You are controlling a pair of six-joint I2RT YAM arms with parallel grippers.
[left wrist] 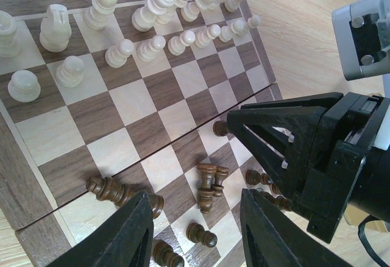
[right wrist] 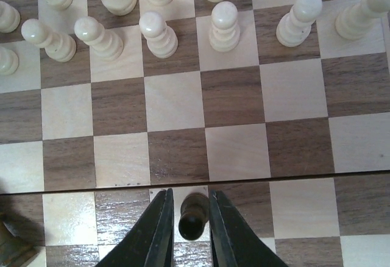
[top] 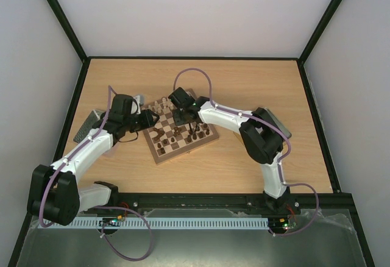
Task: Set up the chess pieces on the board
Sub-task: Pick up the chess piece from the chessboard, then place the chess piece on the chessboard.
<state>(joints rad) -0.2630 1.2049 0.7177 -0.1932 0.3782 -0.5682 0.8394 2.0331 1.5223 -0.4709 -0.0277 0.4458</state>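
Right gripper (right wrist: 188, 197): clamping dark pawn (right wrist: 194, 218) on board (right wrist: 177, 108).
Left gripper (left wrist: 196, 200): hovering, jaws apart, over toppled dark pieces (left wrist: 119, 192).

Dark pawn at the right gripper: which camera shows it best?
Right wrist view: the dark pawn sits close-up, centred between the fingers of the right gripper. The left wrist view catches it small, at that gripper's tip. In the top view it is too small to make out.

Top external: we look down from behind, far, on the whole board (top: 167, 151).
Left wrist: we sit close, angled across it.
Right wrist: closer still; all share its cream pieces (right wrist: 225, 26).
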